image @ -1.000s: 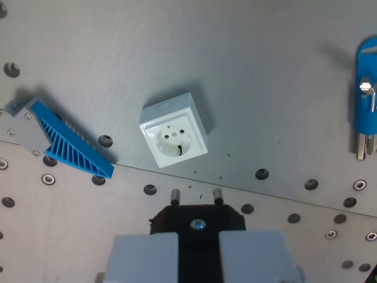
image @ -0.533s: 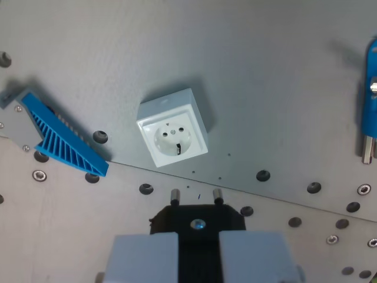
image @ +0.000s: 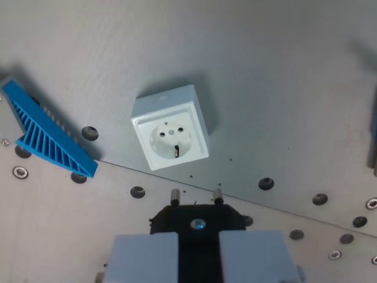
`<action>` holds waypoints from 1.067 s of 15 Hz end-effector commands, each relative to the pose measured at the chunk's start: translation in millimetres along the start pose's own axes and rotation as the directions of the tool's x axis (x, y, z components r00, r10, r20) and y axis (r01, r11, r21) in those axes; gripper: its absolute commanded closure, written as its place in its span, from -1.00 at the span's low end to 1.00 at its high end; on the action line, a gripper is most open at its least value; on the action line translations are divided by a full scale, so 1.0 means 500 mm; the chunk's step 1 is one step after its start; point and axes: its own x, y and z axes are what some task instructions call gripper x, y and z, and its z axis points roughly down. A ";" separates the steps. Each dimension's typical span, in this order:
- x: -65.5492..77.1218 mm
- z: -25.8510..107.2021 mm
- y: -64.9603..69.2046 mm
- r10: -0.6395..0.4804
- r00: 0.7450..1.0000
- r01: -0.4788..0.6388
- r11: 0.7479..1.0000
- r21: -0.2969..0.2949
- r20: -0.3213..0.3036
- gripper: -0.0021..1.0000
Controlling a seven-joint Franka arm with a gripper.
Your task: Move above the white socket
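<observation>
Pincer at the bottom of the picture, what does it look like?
The pincer has two pale grey, blocky fingers with flat faces, side by side at the bottom edge. Between them sits a black part with a small shiny screw in its middle and two short metal pins sticking out. No cables or markings show.

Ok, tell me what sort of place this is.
Probably a robotics lab or test bench. A grey metal plate with rows of bolt holes serves as the work surface, a loose white socket sits on it as a test piece, and a blue ribbed fixture lies beside it.
</observation>
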 end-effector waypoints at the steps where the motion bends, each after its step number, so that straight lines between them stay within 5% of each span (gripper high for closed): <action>1: -0.014 0.034 -0.007 -0.118 0.989 0.116 0.993 -0.033 -0.091 1.00; 16: -0.070 0.187 -0.026 -0.239 0.969 0.236 0.970 -0.051 -0.067 1.00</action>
